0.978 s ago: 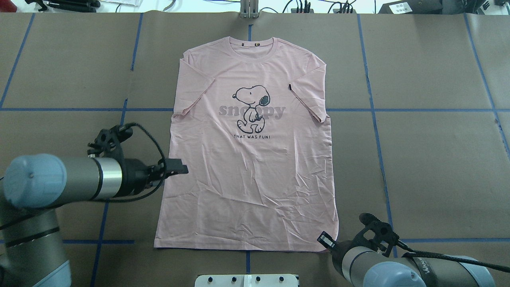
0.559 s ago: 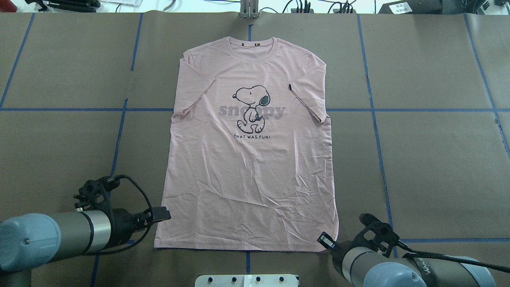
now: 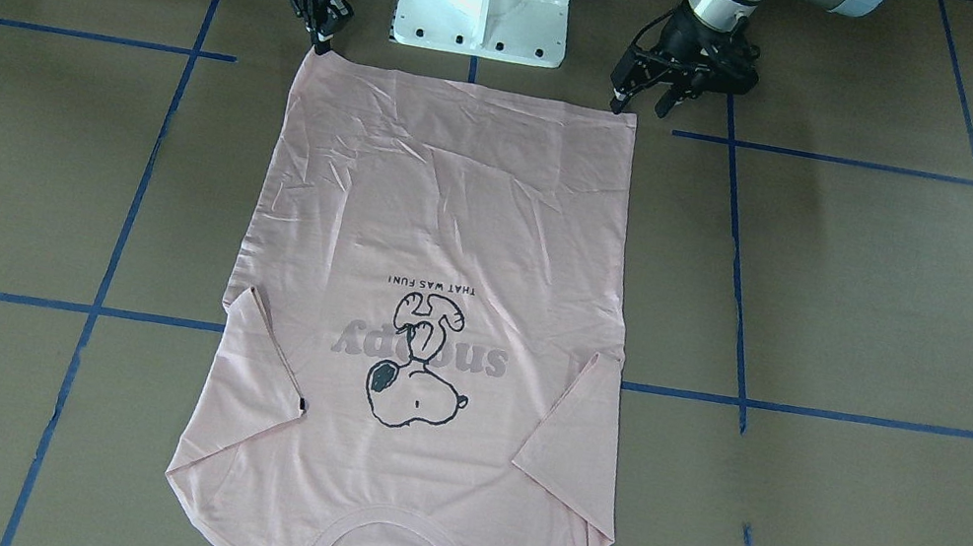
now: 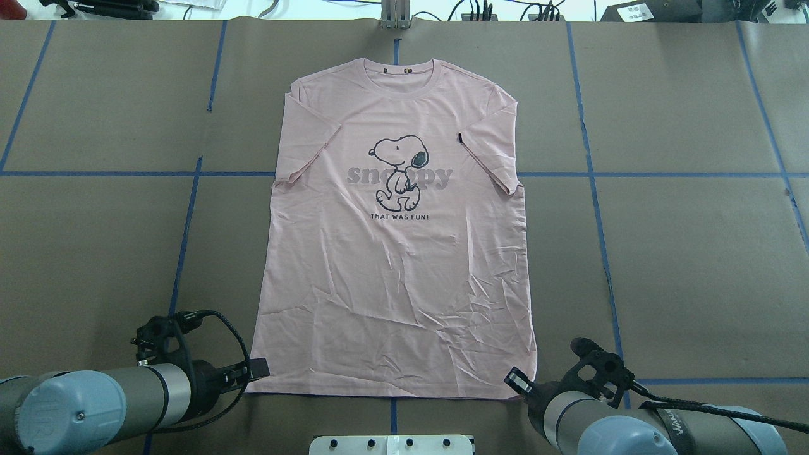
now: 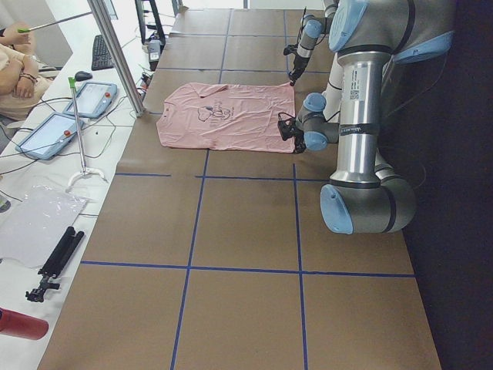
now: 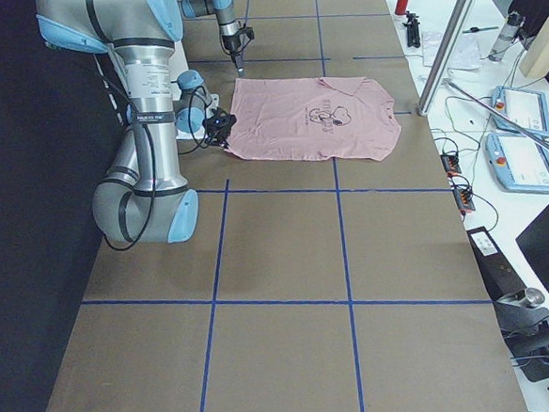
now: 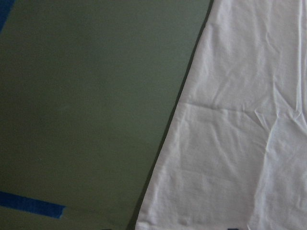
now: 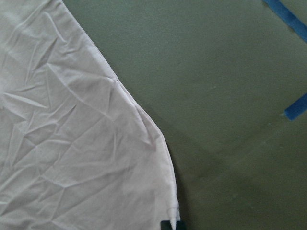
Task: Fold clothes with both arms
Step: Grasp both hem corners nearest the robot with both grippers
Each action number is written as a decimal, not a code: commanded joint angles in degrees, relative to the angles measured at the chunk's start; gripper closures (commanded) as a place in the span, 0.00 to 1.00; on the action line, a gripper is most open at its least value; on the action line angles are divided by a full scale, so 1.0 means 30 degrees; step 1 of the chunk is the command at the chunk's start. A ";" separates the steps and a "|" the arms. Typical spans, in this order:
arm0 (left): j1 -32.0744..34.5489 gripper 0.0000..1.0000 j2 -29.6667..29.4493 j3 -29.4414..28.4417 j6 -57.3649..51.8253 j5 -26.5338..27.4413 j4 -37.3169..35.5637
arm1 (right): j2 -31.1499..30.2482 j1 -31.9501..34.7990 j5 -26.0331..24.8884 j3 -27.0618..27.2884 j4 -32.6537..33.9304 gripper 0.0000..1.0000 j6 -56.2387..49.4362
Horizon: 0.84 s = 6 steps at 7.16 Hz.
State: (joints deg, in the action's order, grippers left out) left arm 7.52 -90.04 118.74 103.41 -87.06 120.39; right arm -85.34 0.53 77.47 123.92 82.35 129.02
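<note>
Read the overhead view from left to right.

At the lower left of the frame, the left gripper [image 4: 258, 368] sits low over the table [image 4: 695, 265]. It is just beside the left hem corner of the T-shirt [image 4: 398, 272]. In the front-facing view its fingers stand apart with nothing between them. Judge this as a pre-grasp position, because the corner is the point from which a lengthwise fold can be lifted.

At the centre of the frame, the T-shirt lies flat on the table with the print facing up. Its long axis runs from the bottom of the frame to the top. The collar [image 4: 398, 66] points to the top edge, away from the robot. The hem [image 4: 392, 388] lies along the bottom, nearest the two arms. Both sleeves slant down and rest against the body. Creases are concentrated in the lower half.

At the lower right of the frame, the right gripper [image 4: 517, 381] is at the right hem corner. The right wrist view shows that corner touching a dark fingertip at the bottom edge of the picture. You can tell from the front-facing view that this claw is clamped on the fabric. Treat the symmetric placement as deliberate: one gripper per corner lets both arms raise the hem level.
</note>
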 commanded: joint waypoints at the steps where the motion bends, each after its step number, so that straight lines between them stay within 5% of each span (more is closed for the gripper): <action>1: -0.0045 0.19 -0.0862 -0.1225 -0.0018 0.0015 -0.0024 | -0.0002 -0.0001 -0.0013 0.0000 0.0000 1.00 0.0000; 3: -0.0045 0.22 -0.0954 -0.1581 -0.0018 -0.0014 0.0005 | -0.0002 -0.0001 -0.0013 0.0000 0.0000 1.00 0.0000; 4: -0.0045 0.35 -0.0925 -0.1554 -0.0018 -0.0043 0.0005 | 0.0027 -0.0001 -0.0013 0.0000 0.0000 1.00 0.0029; 5: -0.0016 0.81 -0.0925 -0.1379 -0.0018 -0.0072 0.0005 | 0.0028 -0.0001 -0.0042 0.0000 0.0000 1.00 0.0000; 6: -0.0015 1.00 -0.0896 -0.1204 -0.0018 -0.0130 0.0005 | -0.0001 0.0028 -0.0042 0.0000 0.0000 1.00 0.0000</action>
State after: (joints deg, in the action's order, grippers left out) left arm 7.43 -92.77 114.54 103.36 -87.26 120.38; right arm -85.29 0.54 77.38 123.92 82.35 129.05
